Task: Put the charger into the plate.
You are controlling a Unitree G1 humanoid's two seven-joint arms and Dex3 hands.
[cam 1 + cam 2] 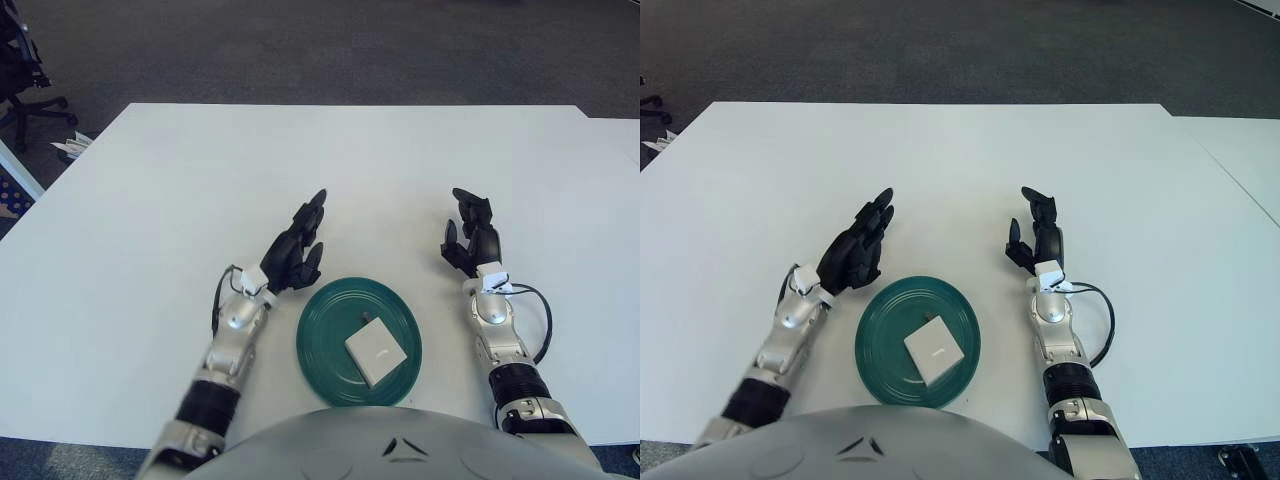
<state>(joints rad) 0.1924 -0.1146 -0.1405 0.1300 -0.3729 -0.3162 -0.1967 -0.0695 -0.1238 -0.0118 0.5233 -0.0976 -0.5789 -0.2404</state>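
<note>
White charger (375, 352): lying inside green plate (318, 345), right of centre | left hand (296, 250): at plate's 10 o'clock, fingers spread, empty | right hand (472, 235): at plate's 2 o'clock, fingers loosely spread, empty | white table (300, 170)

Office or lab room | broad white table (200, 170) fills the near scene | dark grey carpet floor (330, 50) beyond its far edge | black wheeled office chair (20, 70) at far left
</note>
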